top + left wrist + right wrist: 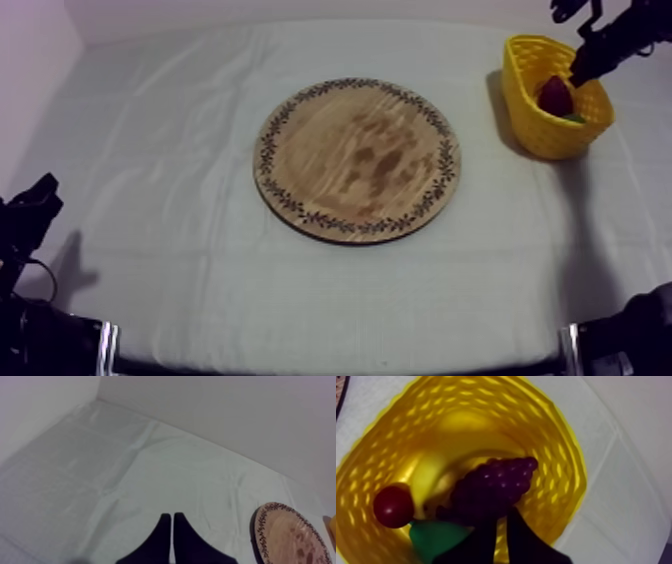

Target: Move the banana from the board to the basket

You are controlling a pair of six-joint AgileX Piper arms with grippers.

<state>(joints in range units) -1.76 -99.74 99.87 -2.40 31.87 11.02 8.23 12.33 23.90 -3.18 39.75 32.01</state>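
The only marking is a dark leaf-garland pattern round the rim of the wooden board [357, 160], which lies bare at the centre of the top view on the grey-white cloth [150, 150]. My right gripper [580, 75] hangs over the yellow basket [535, 135] at the upper right of that frame. In its wrist view its fingers [523, 541] lie close together with a thin slit between them, pinching nothing, just above the bunch of grapes [496, 483]. The banana [431, 478] lies in the basket's bottom, partly under the grapes, beside the small red fruit [392, 507] and a pear [433, 536]. My left gripper [172, 516], low at the left, is pressed into a narrow wedge over bare cloth.
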